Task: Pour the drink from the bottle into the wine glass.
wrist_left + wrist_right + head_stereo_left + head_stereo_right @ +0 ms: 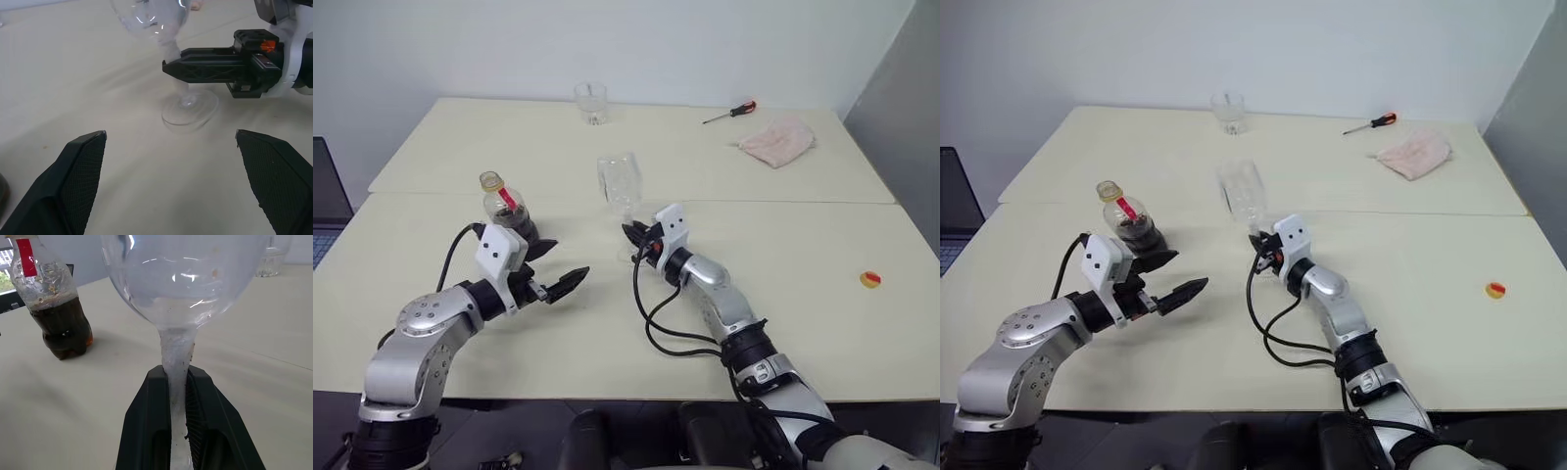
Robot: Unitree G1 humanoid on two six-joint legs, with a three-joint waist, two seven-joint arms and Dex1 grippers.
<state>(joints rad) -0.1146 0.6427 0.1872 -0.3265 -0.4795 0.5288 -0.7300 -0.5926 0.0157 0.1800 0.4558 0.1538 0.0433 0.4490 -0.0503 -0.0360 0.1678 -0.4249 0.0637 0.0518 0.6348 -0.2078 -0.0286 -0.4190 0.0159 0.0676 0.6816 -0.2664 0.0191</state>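
The wine glass [620, 186] is held slightly tilted at mid-table, clear and with nothing in it. My right gripper [177, 374] is shut on its thin stem, just above the round foot [190, 105]. To the left stands the bottle [504, 208], squat and clear with a red label strip; the dark drink [61, 333] fills its lower part. My left gripper [563, 266] hangs open close to the right of the bottle and short of the glass. Nothing lies between its fingers [83, 181], and the bottle stays outside them.
A short clear tumbler [591, 102] stands at the far edge. A red-handled screwdriver [729, 113] and a pink cloth [778, 142] lie at the back right. A small yellow and red round thing [869, 279] lies at the right. A laptop [323, 196] shows at the left edge.
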